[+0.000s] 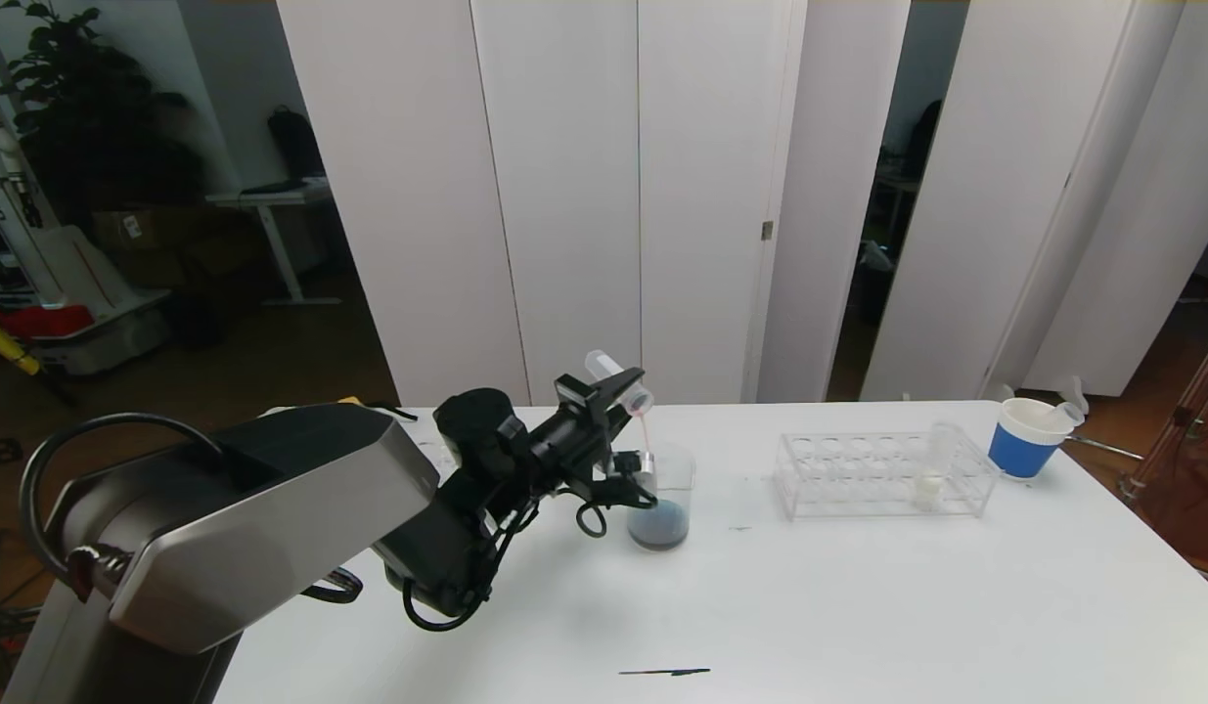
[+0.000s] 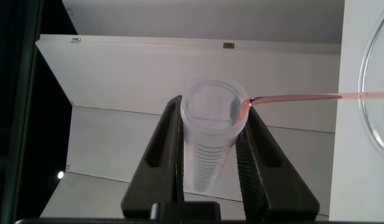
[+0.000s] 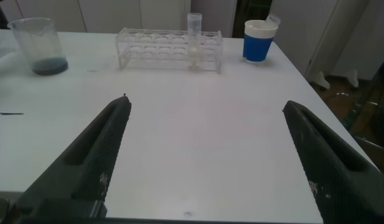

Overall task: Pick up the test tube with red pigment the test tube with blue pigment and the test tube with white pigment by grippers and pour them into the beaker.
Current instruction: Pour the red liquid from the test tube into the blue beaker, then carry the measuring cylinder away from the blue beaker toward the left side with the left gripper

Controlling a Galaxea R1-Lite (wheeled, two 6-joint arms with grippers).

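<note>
One thin red stream is running from the tube (image 1: 620,381) we're clamping tilted in the left gripper (image 2: 213,155) over the beaker (image 1: 662,499), so any wobble risks spilling onto the table (image 1: 858,606); right gripper (image 3: 207,155) is idling wide open, white tube (image 1: 928,479) waiting in the rack (image 1: 882,474).

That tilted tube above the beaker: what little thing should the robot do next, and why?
Probably just hold the tilt a moment longer. The left end effector is shut on the tipped test tube, and a thin pinkish stream runs from its lip toward the beaker, which already holds dark bluish liquid. Pulling away now could spill on the table.
</note>
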